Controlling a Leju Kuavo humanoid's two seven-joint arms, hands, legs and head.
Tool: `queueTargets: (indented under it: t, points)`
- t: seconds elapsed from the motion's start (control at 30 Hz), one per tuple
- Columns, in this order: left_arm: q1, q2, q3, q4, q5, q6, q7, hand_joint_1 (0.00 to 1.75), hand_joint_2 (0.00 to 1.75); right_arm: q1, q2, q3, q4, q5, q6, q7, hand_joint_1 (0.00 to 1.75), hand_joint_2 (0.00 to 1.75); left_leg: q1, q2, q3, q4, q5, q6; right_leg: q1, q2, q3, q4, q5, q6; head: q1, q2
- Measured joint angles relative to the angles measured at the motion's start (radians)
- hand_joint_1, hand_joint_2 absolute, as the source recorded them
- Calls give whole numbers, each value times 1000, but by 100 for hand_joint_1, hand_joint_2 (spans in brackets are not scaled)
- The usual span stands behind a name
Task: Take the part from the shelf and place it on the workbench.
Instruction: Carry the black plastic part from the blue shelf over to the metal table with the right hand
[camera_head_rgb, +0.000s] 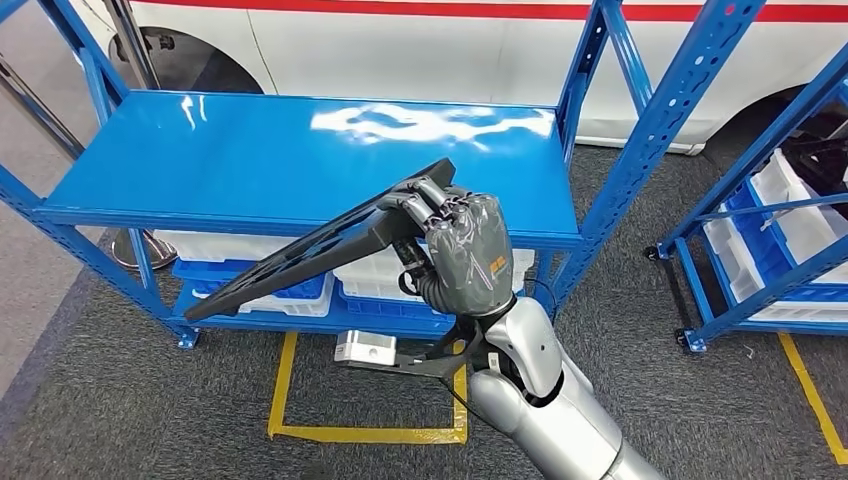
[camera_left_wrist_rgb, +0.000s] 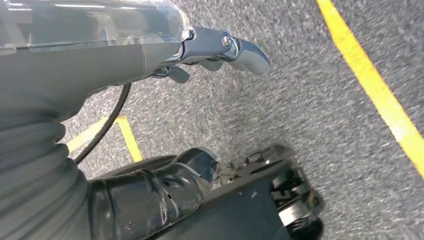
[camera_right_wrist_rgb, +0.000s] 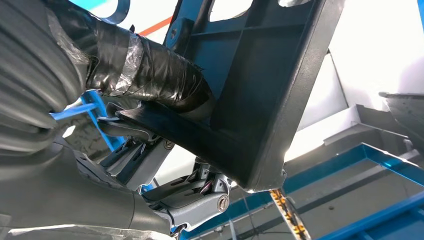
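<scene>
Right hand (camera_head_rgb: 462, 250) grips the black part (camera_head_rgb: 320, 245), which slants down leftward.

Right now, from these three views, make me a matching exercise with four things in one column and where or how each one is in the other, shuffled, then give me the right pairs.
Column one:
1. black part
2. right hand
3. left hand
4. white bins

Column two:
A. hanging over grey carpet
B. on the blue shelf's lower level
C. held tilted in front of the shelf
D. fingers wrapped round a plate's edge

Pairs: 1-C, 2-D, 3-A, 4-B
</scene>
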Motion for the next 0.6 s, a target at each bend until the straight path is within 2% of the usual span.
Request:
queueTargets:
  t: [0.07,0.1,0.17,0.23,0.27,0.3,0.37,0.4,0.43,0.47,0.53,0.57,0.6]
  points:
    - [0,0,0,0,0,0,0,0,175,-1,0,0,0,0,0,0,175,175,-2,-1,-12,8,6,-8,4,1,82,-125,18,-9,0,0]
    - [0,0,0,0,0,0,0,0,175,-2,1,0,0,0,0,0,175,175,-4,-1,-16,10,11,-14,6,1,102,-164,15,-14,0,0]
    - [-1,0,0,0,-1,-1,0,0,175,-2,1,0,0,1,1,-1,175,175,-5,-1,-21,9,23,-26,9,2,104,-186,13,-23,0,0]
    - [0,0,0,0,-1,-1,0,0,175,-3,1,0,0,2,2,-1,175,175,-4,-1,-31,18,12,-37,4,-1,95,-192,27,-38,-1,0]
    - [0,0,0,0,-1,-2,0,0,175,-3,1,0,0,3,3,-1,175,175,-3,-2,-43,44,-15,-42,2,-3,88,-195,35,-47,-1,0]
    - [0,0,0,0,-1,-2,0,0,175,-4,1,0,0,3,3,-1,175,175,0,-2,-60,91,-56,-46,1,-4,80,-196,43,-53,-2,0]
    - [0,0,0,0,-1,-3,0,0,175,-3,2,0,2,4,4,-1,175,175,1,-3,-101,220,-137,-53,3,-5,59,-195,58,-59,-3,0]
    - [0,0,0,0,-1,-3,0,0,175,-3,2,0,3,4,5,-1,175,175,2,-3,-111,268,-153,-55,4,-6,48,-194,65,-59,-3,0]
    - [0,0,0,0,0,-3,0,0,175,-2,2,1,4,4,5,-1,175,175,2,-3,-105,284,-146,-56,4,-6,38,-193,72,-58,-3,0]
    - [0,0,0,0,0,-3,0,0,175,-2,2,1,6,4,6,-1,175,175,2,-3,-80,262,-122,-55,4,-6,29,-190,77,-57,-3,0]
    - [-1,0,0,0,0,-3,0,0,175,-1,2,1,7,2,10,0,175,175,1,-3,8,134,-73,-49,5,-5,15,-185,86,-52,-3,0]
    - [-2,0,0,0,0,-3,0,0,175,-2,2,1,7,-2,13,0,175,175,-1,-4,50,68,-64,-46,6,-5,10,-182,90,-47,-3,0]
    - [-3,0,0,0,0,-2,0,0,175,-2,2,1,7,-7,17,0,175,175,-3,-5,76,22,-65,-42,7,-5,7,-180,95,-42,-3,0]
